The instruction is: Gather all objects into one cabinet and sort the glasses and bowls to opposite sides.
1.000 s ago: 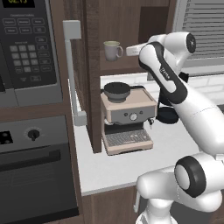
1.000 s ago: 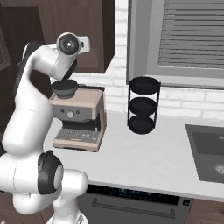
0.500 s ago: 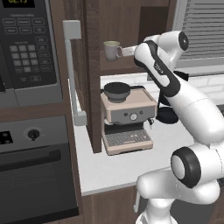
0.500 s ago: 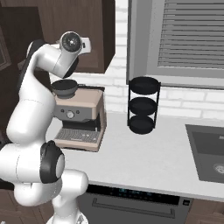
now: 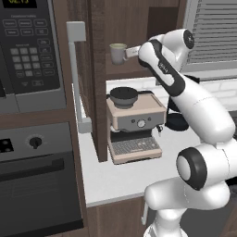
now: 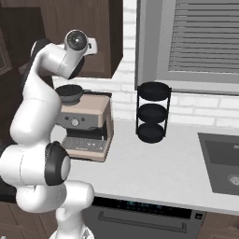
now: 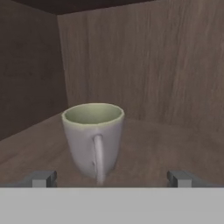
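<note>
Cream-white, the mug point(image 7: 93, 138) stands upright on the wood shelf point(image 7: 166, 144) of a cabinet point(image 5: 97, 69) above the counter point(image 6: 154, 168), handle toward the gripper point(image 7: 109, 177), whose fingertips point(image 7: 41, 178) sit spread wide on either side of it, touching nothing. Below the shelf an espresso machine point(image 5: 134, 125) stands on the counter with a dark round cap on top, a black three-tier rack point(image 6: 152, 113) stands near the window blinds point(image 6: 205, 42), and a microwave point(image 5: 30, 51) over an oven point(image 5: 37, 185) fills the left. From the base views the arm covers the fingers, a sink point(image 6: 221, 163) is cut off at the right edge, and the shelf's far corner lies in shadow.
</note>
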